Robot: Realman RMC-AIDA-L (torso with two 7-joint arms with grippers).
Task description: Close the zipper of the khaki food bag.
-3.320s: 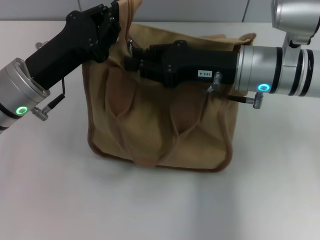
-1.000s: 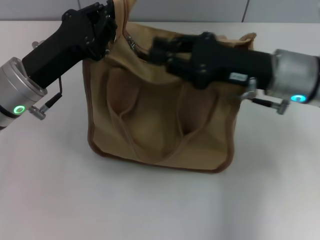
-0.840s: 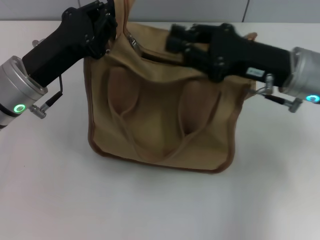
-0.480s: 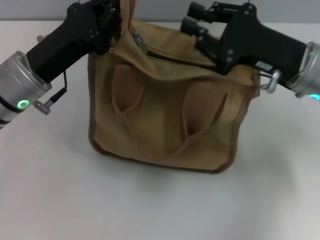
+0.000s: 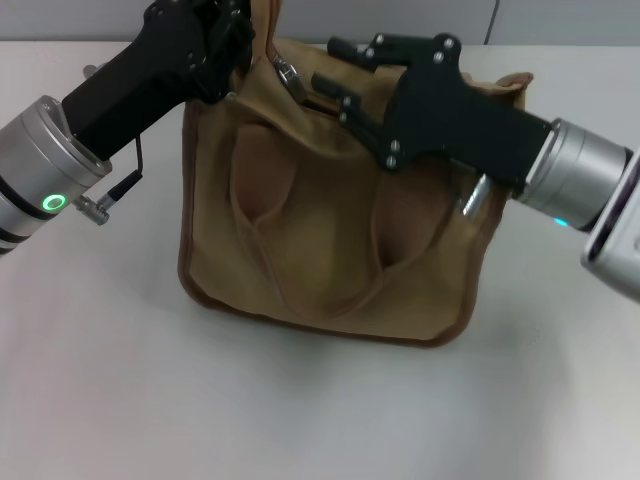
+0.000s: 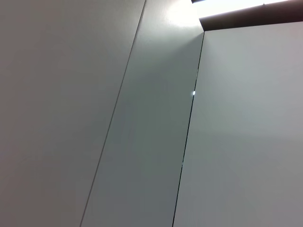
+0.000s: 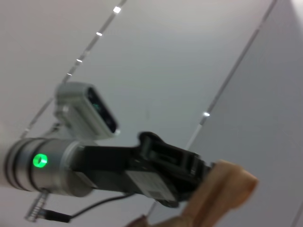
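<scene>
Tan khaki food bag with darker brown piping. Silver slider on zipper. Black left gripper and right gripper. White tabletop.

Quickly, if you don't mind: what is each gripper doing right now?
Left gripper: shut on the khaki food bag at its top left corner.
Right gripper: open, fingers spread above the bag's top, holding nothing.

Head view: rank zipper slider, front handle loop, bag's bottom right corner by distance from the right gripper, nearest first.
Measured from the right gripper, above the bag's top:
1. Zipper slider: just beside the gripper tips, at the bag's top left, toward the left gripper.
2. Front handle loop: lower, on the front panel.
3. Bottom right corner: farthest, near the table.
</scene>
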